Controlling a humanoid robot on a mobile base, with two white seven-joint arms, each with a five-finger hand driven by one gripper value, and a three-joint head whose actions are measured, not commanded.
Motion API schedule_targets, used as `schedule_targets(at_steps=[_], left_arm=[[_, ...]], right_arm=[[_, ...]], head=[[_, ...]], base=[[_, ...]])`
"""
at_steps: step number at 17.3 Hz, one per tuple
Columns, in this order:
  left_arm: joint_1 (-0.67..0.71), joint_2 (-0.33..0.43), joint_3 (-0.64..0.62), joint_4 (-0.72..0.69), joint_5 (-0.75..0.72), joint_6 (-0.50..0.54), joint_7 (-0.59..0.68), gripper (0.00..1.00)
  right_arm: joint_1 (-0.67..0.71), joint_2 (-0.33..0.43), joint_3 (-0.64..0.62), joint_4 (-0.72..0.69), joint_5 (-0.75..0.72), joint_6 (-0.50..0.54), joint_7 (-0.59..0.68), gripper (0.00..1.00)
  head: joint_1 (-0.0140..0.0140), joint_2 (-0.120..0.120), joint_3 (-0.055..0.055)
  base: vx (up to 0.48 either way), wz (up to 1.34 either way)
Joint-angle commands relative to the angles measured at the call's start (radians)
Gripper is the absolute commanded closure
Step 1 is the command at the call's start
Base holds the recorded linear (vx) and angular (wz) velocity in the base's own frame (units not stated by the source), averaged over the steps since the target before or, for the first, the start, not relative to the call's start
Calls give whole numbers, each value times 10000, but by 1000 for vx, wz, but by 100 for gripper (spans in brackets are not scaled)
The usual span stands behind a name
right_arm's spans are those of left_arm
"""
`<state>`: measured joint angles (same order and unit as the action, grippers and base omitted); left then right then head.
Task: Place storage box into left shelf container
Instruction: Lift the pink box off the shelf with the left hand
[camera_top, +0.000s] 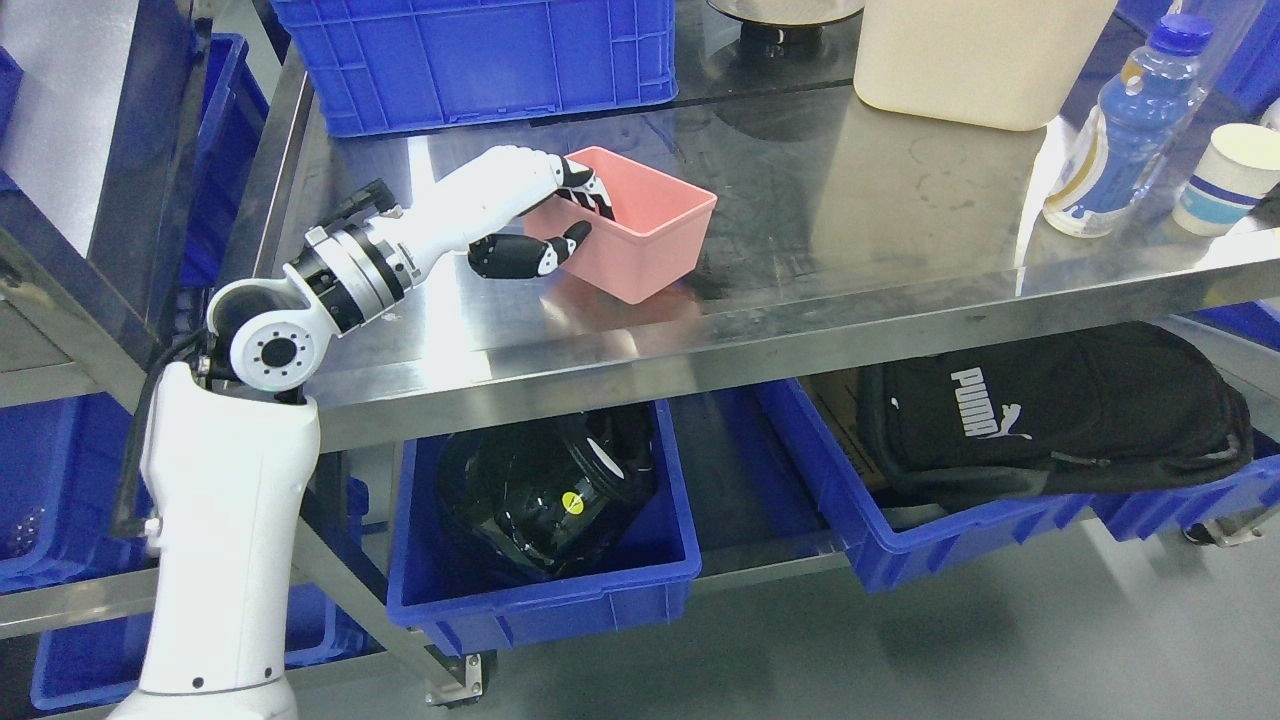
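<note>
A pink open storage box (640, 225) stands on the steel table top (860, 210), left of the middle. My left hand (560, 215) is at the box's left end: its fingers (590, 192) reach over the rim into the box and the thumb (535, 255) presses the outside wall, so it is shut on the box. The box rests on the table. A blue crate (470, 60) stands at the back left of the table. My right arm does not show.
A cream bin (975, 55), a blue drink bottle (1120, 130) and a paper cup (1230, 175) stand at the back right. Below the table, a blue bin (545, 600) holds a black helmet and another blue bin (900, 550) holds a black bag. Blue shelf crates (55, 490) stand at far left.
</note>
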<state>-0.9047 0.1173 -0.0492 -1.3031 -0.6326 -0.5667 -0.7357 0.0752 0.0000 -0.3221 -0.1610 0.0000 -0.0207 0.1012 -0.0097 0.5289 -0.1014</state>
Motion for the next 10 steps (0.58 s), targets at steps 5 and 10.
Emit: schedule_targets(at_steps=[5,10], left_arm=[[1024,-175,2957,-2277,36,-2187,-52,100],[1805,-467,3835,-2568,82,-2187,-67,100]], right_arm=[[0,-175,0,0,77,7,3406,0],[0,-175,0,0,77,7,3421,0]], head=[[0,0,0],[0,0,0]], base=[[3,10],[-57,4]])
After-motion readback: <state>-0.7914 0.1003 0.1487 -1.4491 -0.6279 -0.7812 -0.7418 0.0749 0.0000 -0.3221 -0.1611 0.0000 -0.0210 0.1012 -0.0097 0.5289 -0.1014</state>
